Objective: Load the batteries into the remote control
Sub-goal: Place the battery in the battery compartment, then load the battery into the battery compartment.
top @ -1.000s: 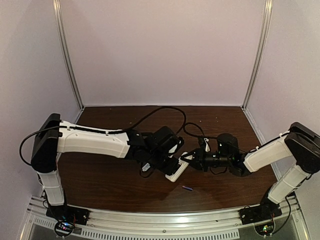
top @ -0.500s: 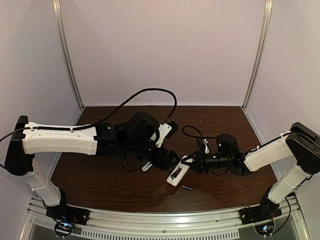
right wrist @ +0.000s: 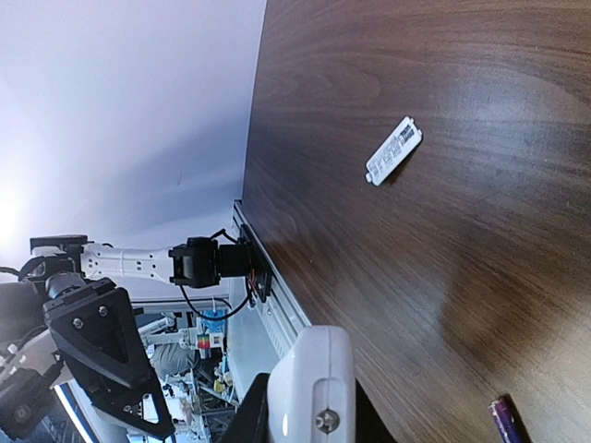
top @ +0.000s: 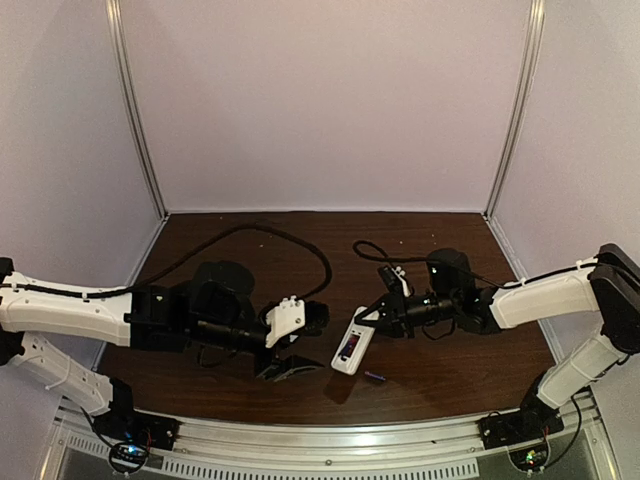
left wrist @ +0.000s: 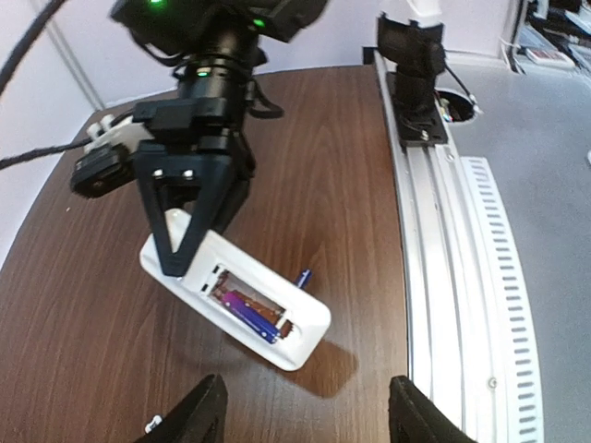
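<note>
Remote control (left wrist: 235,297) clenched at one end in right claw (left wrist: 183,254), compartment up, one battery (left wrist: 249,312) seated inside. Second battery (left wrist: 303,277) loose on table (left wrist: 332,138) just beside remote's free end, toward rail (left wrist: 443,258) edge. Left claw (left wrist: 309,411) released, empty, facing remote, apart from it. Open dark wood beyond both claws; pale walls (top: 320,100) around.

Left tool (top: 300,346) spread; right tool (top: 375,318) clamped.
</note>
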You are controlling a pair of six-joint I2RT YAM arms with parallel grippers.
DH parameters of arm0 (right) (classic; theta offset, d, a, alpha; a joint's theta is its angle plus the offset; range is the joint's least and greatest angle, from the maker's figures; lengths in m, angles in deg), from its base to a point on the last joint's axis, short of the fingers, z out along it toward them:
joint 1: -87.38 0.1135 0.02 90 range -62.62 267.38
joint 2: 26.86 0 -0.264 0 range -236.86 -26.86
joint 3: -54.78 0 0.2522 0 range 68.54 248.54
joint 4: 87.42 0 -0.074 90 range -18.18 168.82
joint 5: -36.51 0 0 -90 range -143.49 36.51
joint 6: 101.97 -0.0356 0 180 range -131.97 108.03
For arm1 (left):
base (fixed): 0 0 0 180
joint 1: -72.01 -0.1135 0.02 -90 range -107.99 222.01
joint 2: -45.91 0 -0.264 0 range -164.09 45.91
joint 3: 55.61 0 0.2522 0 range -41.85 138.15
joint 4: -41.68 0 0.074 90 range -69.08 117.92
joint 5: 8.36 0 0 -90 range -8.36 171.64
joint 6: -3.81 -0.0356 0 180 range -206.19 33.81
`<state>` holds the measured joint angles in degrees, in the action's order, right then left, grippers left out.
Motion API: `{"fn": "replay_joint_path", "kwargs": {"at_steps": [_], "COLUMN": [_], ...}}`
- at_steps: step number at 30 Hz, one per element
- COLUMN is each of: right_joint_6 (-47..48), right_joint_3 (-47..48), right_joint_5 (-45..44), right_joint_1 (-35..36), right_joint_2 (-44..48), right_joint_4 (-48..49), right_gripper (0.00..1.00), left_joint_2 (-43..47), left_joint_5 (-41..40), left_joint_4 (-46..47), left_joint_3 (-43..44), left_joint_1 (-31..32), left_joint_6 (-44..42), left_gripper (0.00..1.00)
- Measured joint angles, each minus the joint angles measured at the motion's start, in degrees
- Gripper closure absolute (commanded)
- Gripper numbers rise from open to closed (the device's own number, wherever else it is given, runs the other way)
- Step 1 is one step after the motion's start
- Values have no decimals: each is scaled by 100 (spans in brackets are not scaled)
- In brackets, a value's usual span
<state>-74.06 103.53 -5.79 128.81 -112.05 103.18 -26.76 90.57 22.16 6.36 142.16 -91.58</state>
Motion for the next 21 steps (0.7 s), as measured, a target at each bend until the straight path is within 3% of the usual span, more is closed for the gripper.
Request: {"fn": "replay_joint_path", "kwargs": {"at_steps": [10,21], "right_joint_6": [479,730], "right_joint_3": [442,647], "right_joint_5": [457,546], "right_joint_1": [184,481], "right_joint_2": [-9,-136], "right_joint_4": [-890,-1386], "right_gripper": [100,100], "left_joint_2": [-319,-750], "left_joint_5": [87,11], "left_joint_4": [2,-72], "left_joint_3": [-72,125], "left_joint_1": [507,592], "left_joint_6": [-1545,-2181], "left_gripper": [57,68]}}
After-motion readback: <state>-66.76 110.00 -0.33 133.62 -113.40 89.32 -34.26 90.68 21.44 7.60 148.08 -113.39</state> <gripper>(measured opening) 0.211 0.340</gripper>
